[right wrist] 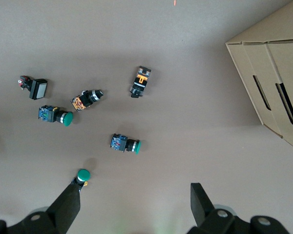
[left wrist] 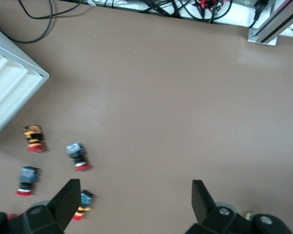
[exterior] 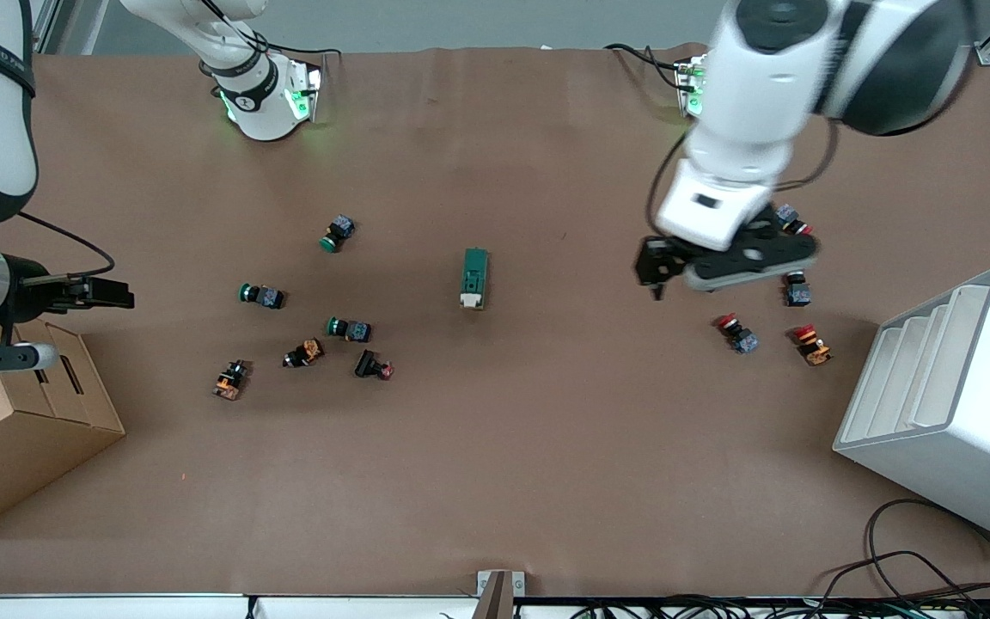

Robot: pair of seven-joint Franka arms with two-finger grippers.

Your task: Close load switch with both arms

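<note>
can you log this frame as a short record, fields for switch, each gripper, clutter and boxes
load switch: lying mid-table, untouched, cream lever end toward the front camera
left gripper: open, in the air over the red-capped push-buttons toward the left arm's end
right gripper: open, over the table beside the cardboard box
green-capped push-buttons: scattered toward the right arm's end
white bin: at the left arm's end
contact: none yet

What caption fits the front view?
Load switch lies untouched mid-table; left end effector hovers open among red push-buttons.
</note>
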